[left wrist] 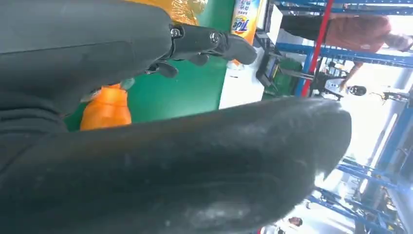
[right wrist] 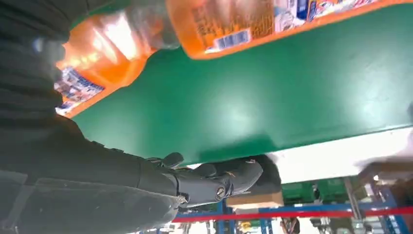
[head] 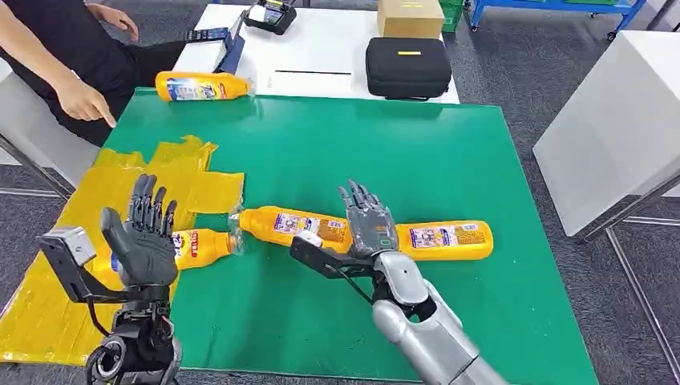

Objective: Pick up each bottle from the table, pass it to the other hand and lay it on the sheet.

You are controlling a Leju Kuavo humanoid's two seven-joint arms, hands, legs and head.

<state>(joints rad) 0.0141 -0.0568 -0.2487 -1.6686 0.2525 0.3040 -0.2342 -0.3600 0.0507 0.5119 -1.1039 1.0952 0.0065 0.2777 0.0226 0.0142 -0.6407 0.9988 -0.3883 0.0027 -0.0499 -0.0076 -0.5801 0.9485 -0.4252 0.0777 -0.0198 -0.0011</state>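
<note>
- Where the yellow sheet (head: 96, 241) covers the green table's (head: 449, 160) left corner, the left hand (head: 144, 237) hovers with fingers spread, holding nothing.
- Beside it, one bottle (head: 196, 247) lies half on the sheet.
- A second bottle (head: 293, 226) lies mid-table.
- The right hand (head: 370, 223) hovers flat, fingers spread, between the second and third bottle (head: 445, 239).
- A fourth bottle (head: 200, 86) lies at the far edge near a person's hand (head: 84, 100).

Orange bottles (head: 443, 240) with blue-printed labels, yellow sheet (head: 56, 265), green table (head: 361, 152)

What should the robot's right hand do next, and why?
Probably lower the right hand and close it around the middle bottle. The hand is open above where that bottle meets the right bottle, holding nothing. Both lie on the green mat, not yet on the yellow sheet.
</note>
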